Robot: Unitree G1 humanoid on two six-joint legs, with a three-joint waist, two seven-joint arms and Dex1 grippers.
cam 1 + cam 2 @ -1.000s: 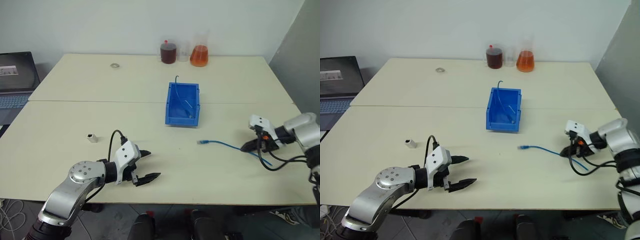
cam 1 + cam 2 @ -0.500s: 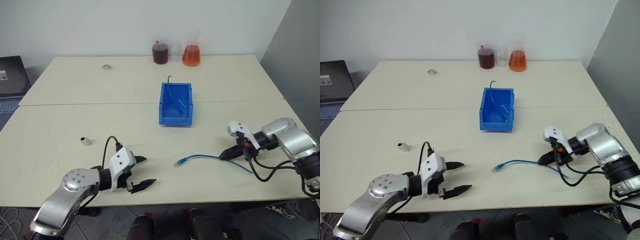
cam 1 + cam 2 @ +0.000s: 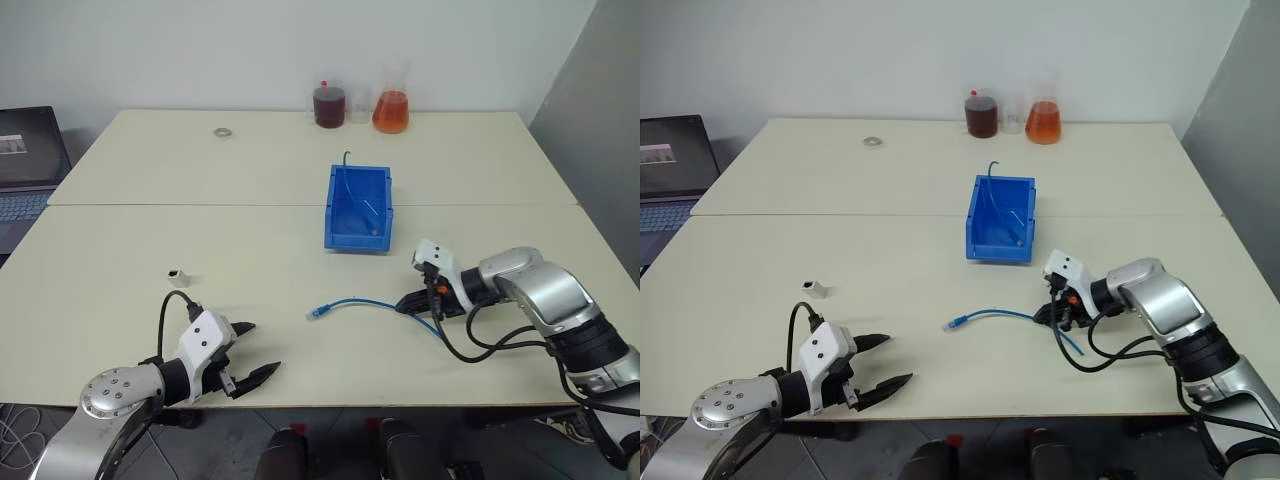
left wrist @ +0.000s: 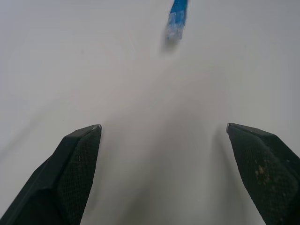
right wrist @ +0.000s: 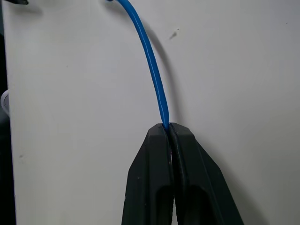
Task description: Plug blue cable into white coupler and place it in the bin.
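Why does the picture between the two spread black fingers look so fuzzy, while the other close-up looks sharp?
Left wrist view: the blue cable plug is blurred and the table featureless. Right wrist view: cable and its soft shadow are crisp where the right gripper pinches it.

Glossy plastic bin on matt smooth table, rubbery blue cable

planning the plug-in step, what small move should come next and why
Probably send the left tool to the white coupler. It hangs open over bare table, with the coupler lying untouched beyond it. The right tool is shut on the blue cable, whose free plug points toward the left side, so the plug has nothing to meet until the coupler is picked up.
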